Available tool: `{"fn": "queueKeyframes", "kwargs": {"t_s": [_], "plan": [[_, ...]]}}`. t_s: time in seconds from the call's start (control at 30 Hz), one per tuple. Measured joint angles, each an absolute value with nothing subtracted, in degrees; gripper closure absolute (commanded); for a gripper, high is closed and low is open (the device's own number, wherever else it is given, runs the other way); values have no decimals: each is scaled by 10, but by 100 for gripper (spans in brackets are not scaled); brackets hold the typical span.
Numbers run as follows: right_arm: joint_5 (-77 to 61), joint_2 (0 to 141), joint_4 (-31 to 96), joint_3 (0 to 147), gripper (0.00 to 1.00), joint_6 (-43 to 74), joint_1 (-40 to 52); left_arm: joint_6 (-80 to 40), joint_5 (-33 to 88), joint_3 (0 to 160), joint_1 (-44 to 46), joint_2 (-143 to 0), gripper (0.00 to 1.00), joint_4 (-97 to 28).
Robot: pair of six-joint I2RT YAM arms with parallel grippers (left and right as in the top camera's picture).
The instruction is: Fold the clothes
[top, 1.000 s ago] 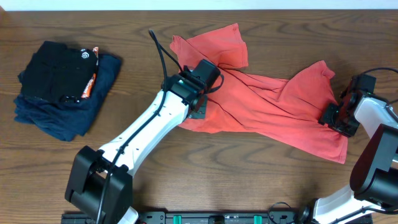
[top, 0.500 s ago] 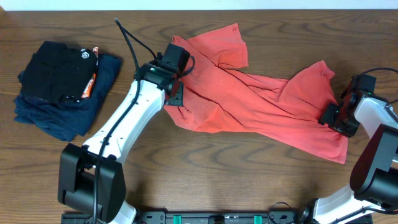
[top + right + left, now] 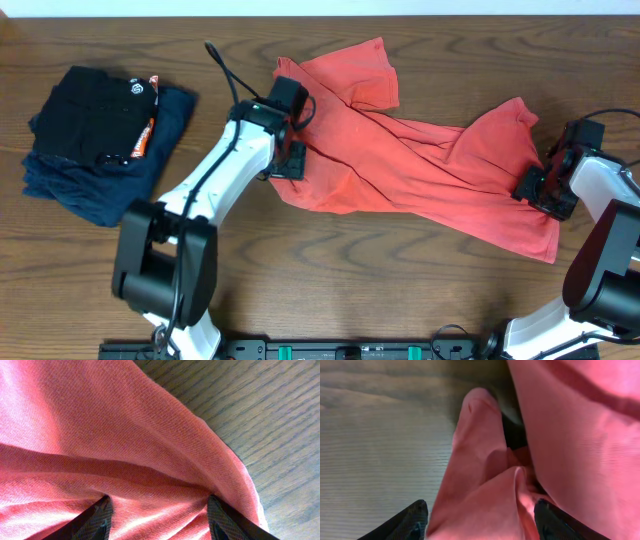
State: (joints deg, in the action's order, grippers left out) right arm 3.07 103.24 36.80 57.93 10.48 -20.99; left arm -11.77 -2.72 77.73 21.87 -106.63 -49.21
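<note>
Left pincer (image 3: 480,522) and right pincer (image 3: 157,517) both sit spread wide over the bunched-up coral-red T-shirt (image 3: 400,165) on the tabletop (image 3: 330,270).

The overhead view was evenly and brightly lit from above and rendered sharp; only soft, short shadows were cast beside the shirt (image 3: 420,170) folds. The left wrist view was dimmer and softly blurred, with deep shadow held under a fold. The right wrist view was bright, the weave crisp, the fingers (image 3: 95,520) left out of focus.
</note>
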Motion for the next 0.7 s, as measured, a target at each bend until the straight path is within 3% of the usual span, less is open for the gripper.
{"fn": "queueKeyframes", "kwargs": {"t_s": [0.03,0.1,0.17,0.47,0.7], "plan": [[31,1032,368,579,40,105,-210,-119,-26,776,218,-1070,41,-492],[31,1032,368,579,40,105,-210,-119,-22,775,218,-1074,71,-495],[31,1032,368,579,40,105,-210,-120,-20,775,218,-1074,92,-496],[31,1032,381,581,42,105,-211,-123,-17,775,218,-1060,94,-592],[26,1034,396,585,42,116,-237,-199,-15,775,195,-964,94,-653]]}}
